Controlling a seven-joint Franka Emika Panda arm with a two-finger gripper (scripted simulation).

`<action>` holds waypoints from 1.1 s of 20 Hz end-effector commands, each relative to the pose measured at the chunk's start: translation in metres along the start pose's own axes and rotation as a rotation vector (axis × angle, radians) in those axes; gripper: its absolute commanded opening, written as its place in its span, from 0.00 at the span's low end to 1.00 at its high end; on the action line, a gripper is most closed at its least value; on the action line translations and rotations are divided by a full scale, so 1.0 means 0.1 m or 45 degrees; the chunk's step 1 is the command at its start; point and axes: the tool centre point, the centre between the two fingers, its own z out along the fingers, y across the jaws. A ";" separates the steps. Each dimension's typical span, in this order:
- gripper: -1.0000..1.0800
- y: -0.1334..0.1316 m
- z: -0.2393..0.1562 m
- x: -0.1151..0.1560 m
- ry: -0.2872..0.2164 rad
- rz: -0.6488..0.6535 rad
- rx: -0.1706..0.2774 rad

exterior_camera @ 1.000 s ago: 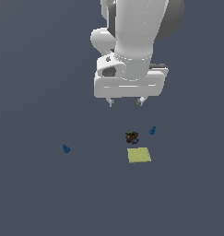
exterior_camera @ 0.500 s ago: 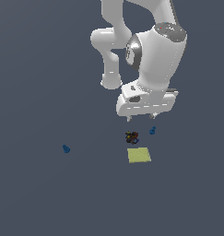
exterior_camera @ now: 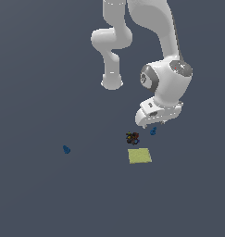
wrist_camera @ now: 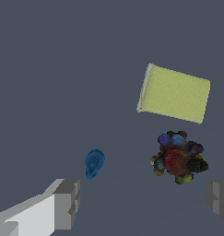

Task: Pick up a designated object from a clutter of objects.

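No text, label, brand, number or sign could be read anywhere in either view; apart from a small grey emblem on the arm's wrist joint, every surface that showed was plain and unmarked.

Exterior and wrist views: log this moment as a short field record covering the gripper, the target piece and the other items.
gripper: open, empty, low over the floor
designated object: small deep-blue bottle-like piece, on the floor just beneath the gripper, not gripped
dark multicoloured clump: on the floor beside the target, apart from it
yellow-green square: flat, next to the clump
second blue piece: alone, far toward the exterior view's left
task state: pick not yet done
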 end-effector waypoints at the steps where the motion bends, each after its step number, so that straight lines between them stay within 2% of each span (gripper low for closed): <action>1: 0.96 -0.17 0.16 -0.07 -0.002 -0.024 0.008; 9: 0.96 -0.44 0.42 -0.21 -0.009 -0.063 0.025; 16: 0.96 -0.44 0.46 -0.21 -0.010 -0.064 0.025; 22: 0.96 -0.45 0.71 -0.23 -0.010 -0.065 0.025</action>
